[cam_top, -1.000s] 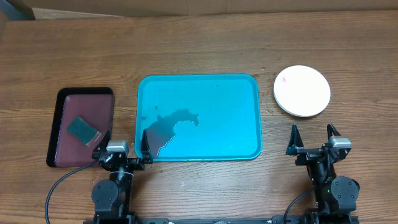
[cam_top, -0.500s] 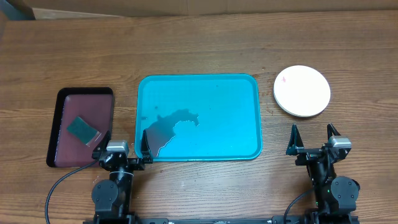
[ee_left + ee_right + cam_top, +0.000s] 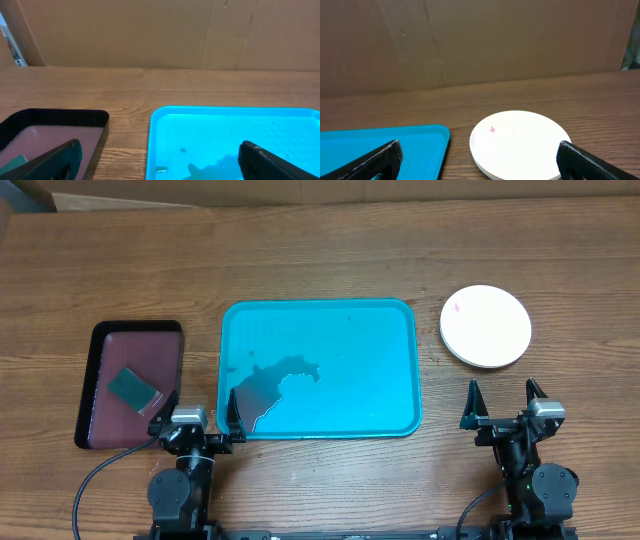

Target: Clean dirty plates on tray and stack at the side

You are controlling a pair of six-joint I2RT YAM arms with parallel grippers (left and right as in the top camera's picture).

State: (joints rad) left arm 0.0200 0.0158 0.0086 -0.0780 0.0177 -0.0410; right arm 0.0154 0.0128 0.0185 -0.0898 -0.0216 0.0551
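The teal-blue tray (image 3: 318, 368) lies mid-table with no plates on it; it also shows in the left wrist view (image 3: 235, 140) and the right wrist view (image 3: 380, 145). A white plate (image 3: 485, 325) with a small red smear lies on the wood right of the tray, on top of a stack whose lower rims show in the right wrist view (image 3: 520, 144). The yellow-green and light blue plates are hidden. My left gripper (image 3: 197, 420) is open and empty at the tray's front left corner. My right gripper (image 3: 503, 405) is open and empty in front of the plate.
A dark maroon black-rimmed tray (image 3: 100, 385) with a green sponge (image 3: 134, 388) lies left of the teal tray. A cardboard wall (image 3: 160, 30) stands behind the table.
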